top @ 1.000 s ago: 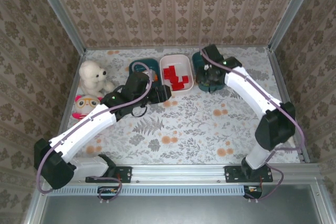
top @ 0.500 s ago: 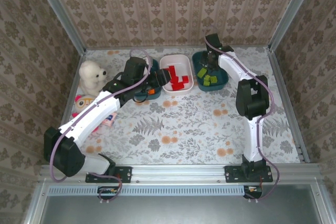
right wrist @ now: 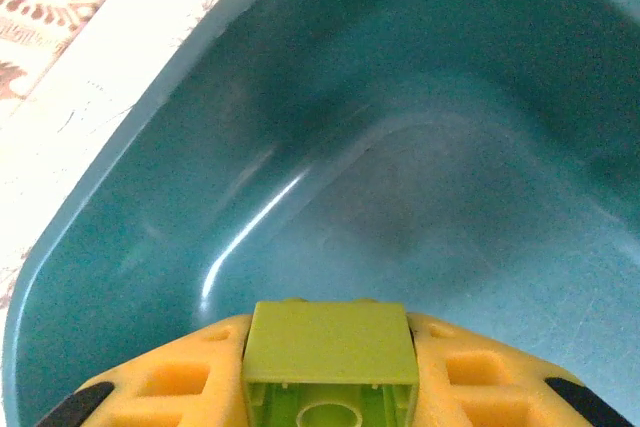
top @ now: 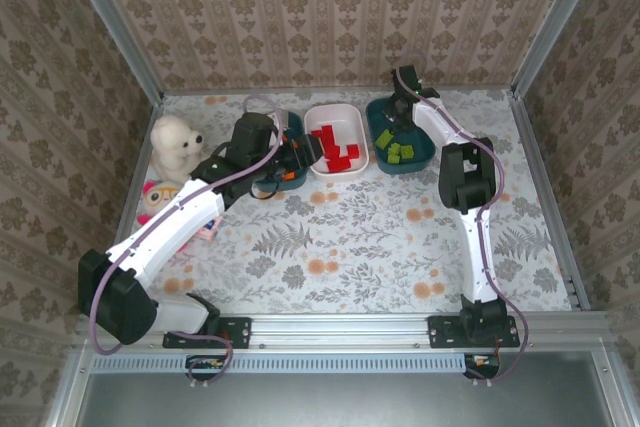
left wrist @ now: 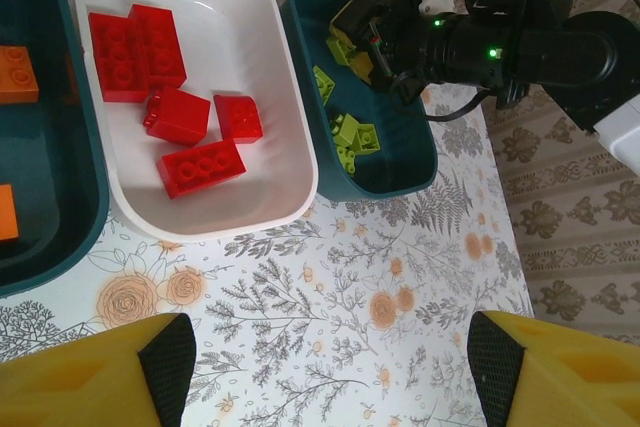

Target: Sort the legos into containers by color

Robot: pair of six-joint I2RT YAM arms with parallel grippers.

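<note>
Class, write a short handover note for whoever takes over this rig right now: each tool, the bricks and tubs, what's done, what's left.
Left tool: open, empty, above the floral table near the white plastic tub.
Right tool: shut on a light green plastic brick, over the right-hand dark teal tub.
Done: red bricks in the white tub, orange bricks in the left-hand dark teal tub, other green bricks in the right-hand one.
Left: drop the held brick there.

Three tubs (left wrist: 280,67) are counted, five red bricks (left wrist: 178,115), two orange bricks (left wrist: 15,72) and two plush toys (top: 178,145); green bricks (left wrist: 355,134) are too clustered to count.
</note>
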